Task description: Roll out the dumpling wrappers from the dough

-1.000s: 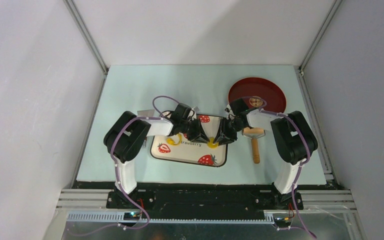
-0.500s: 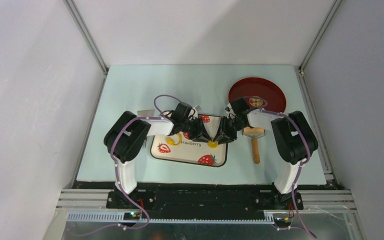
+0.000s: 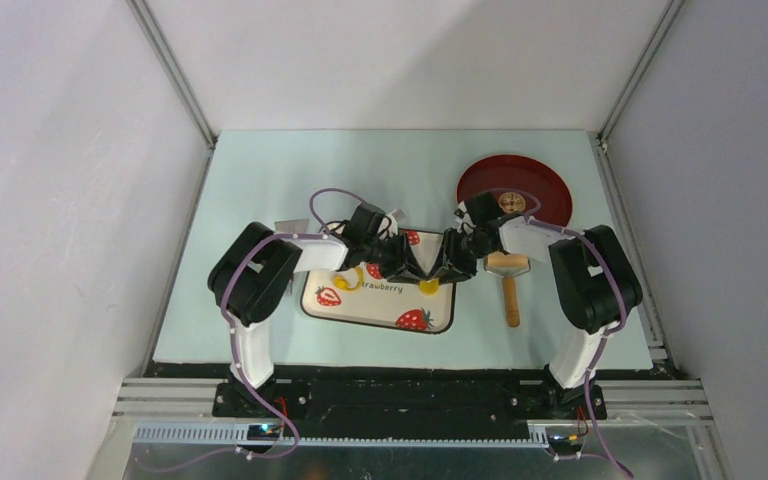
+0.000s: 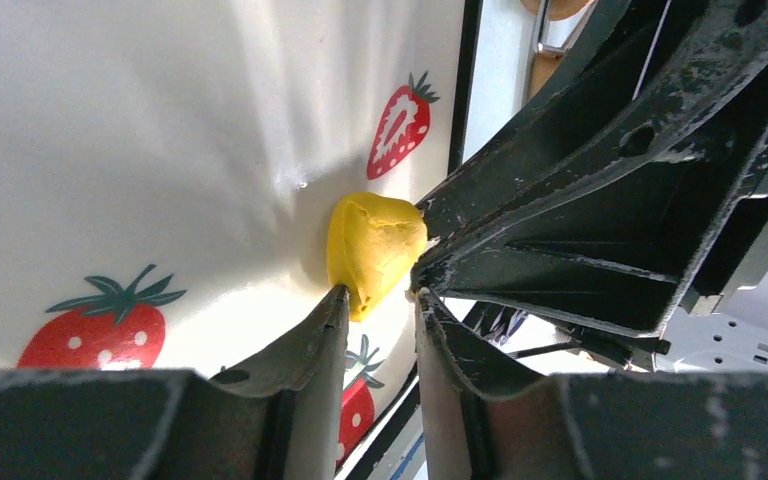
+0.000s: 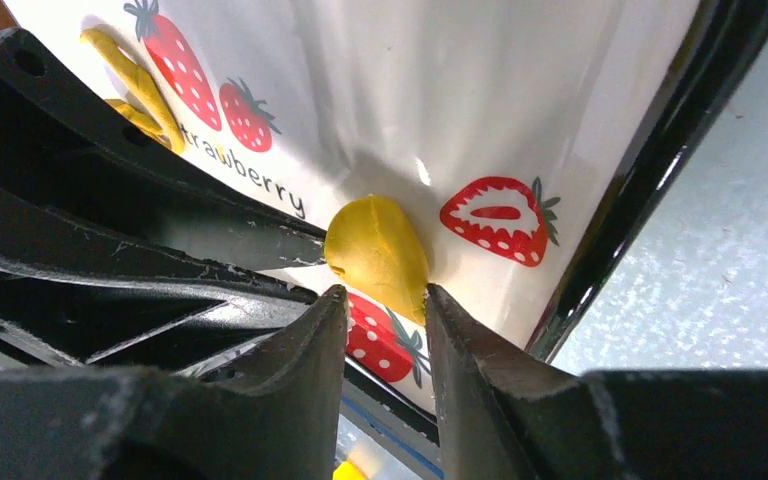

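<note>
The left end effector [image 4: 380, 295] and right end effector [image 5: 385, 295] are each slightly spread, tips touching the yellow dough [image 4: 372, 245] from opposite sides. It lies near the 3 o'clock edge of the strawberry tray [image 3: 360, 305].

The right gripper [image 3: 441, 277] partly hides the dough [image 3: 427, 288].

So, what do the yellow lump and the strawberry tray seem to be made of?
The yellow lump looks like soft, matte, clay-like dough: its surface is creased and dented. The tray looks glossy and hard, maybe plastic or coated metal: sharp highlights show on its surface.
</note>
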Robot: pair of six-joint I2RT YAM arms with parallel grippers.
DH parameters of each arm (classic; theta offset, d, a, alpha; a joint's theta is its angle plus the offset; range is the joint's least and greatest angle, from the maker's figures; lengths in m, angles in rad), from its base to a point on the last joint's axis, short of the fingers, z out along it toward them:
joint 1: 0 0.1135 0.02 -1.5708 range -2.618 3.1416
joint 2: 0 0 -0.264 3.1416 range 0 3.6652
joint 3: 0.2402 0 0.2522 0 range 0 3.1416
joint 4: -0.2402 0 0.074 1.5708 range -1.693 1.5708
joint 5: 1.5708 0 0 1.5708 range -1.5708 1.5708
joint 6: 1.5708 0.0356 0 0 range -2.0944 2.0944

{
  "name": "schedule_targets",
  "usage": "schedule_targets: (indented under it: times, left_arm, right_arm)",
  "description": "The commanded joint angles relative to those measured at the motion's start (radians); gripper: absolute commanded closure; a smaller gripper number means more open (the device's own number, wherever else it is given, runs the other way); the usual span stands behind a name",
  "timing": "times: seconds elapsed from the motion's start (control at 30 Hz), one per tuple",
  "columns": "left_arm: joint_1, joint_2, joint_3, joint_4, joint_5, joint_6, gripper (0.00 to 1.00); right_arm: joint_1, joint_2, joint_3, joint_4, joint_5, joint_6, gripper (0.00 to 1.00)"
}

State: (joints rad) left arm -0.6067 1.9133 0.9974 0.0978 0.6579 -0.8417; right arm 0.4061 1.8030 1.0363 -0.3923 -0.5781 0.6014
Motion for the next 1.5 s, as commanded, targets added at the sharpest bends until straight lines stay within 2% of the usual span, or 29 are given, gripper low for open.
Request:
schedule_targets:
  times: [0.0, 0.17, 0.33, 0.6, 0.93, 1.1, 1.2, 1.47]
  left_arm:
    - [-0.014, -0.032, 0.003, -0.005, -0.046, 0.024, 0.65]
    - [-0.014, -0.034, -0.007, -0.062, -0.084, 0.068, 0.62]
    - [-0.014, -0.016, 0.003, -0.062, -0.074, 0.075, 0.62]
    - [-0.017, 0.025, 0.037, -0.012, -0.006, 0.038, 0.62]
    - [-0.03, 0.08, 0.069, 0.071, 0.043, -0.018, 0.61]
    - [-0.029, 0.062, 0.077, 0.078, 0.037, -0.029, 0.64]
    - [-0.028, 0.054, 0.078, 0.079, 0.033, -0.029, 0.69]
    - [-0.027, 0.075, 0.067, 0.088, 0.028, -0.037, 0.7]
  right_arm:
    - [-0.001, -0.05, 0.011, -0.015, 0.02, -0.026, 0.59]
    - [0.0, -0.043, 0.01, -0.048, 0.081, -0.054, 0.57]
    - [0.002, -0.035, 0.01, -0.044, 0.074, -0.063, 0.57]
    - [0.001, -0.023, 0.01, -0.067, 0.131, -0.076, 0.58]
    - [-0.003, -0.007, 0.01, -0.032, 0.073, -0.075, 0.58]
    - [-0.014, -0.027, 0.009, -0.022, 0.051, -0.069, 0.58]
    - [-0.024, -0.016, 0.01, -0.015, 0.04, -0.06, 0.58]
    - [-0.029, 0.01, 0.009, -0.033, 0.078, -0.064, 0.59]
